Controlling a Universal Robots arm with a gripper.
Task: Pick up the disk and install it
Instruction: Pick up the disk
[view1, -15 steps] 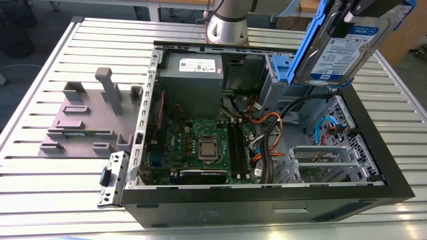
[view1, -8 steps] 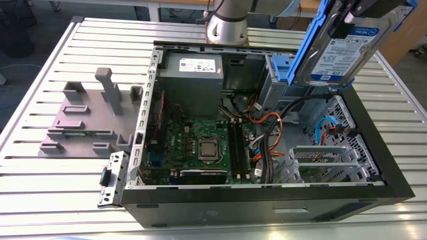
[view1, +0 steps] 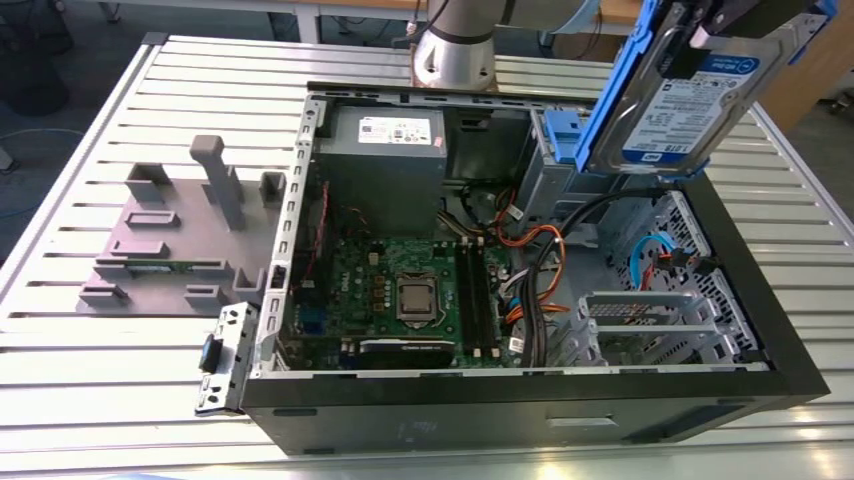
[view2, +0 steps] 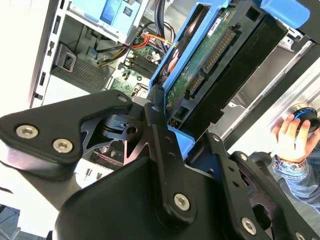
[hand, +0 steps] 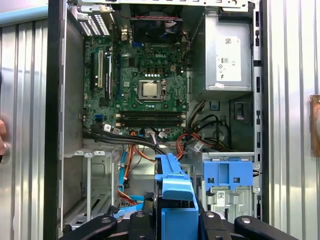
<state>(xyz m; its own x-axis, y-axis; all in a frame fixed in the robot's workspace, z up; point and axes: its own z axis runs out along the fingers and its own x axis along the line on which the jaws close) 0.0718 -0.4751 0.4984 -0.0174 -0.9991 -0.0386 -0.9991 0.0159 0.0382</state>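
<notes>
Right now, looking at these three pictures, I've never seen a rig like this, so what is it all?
It is a robot arm with a two-fingered pincer on its end. The exterior view looks from off the arm; both wrist views come from cameras riding near the pincer. On the slatted metal table lie an open computer case and a grey holder block. The pincer is clamped on the disk, a drive in a blue bracket, held in the air above the case.

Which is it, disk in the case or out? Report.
Out: the disk hangs tilted above the open case, clamped in the gripper.
</notes>
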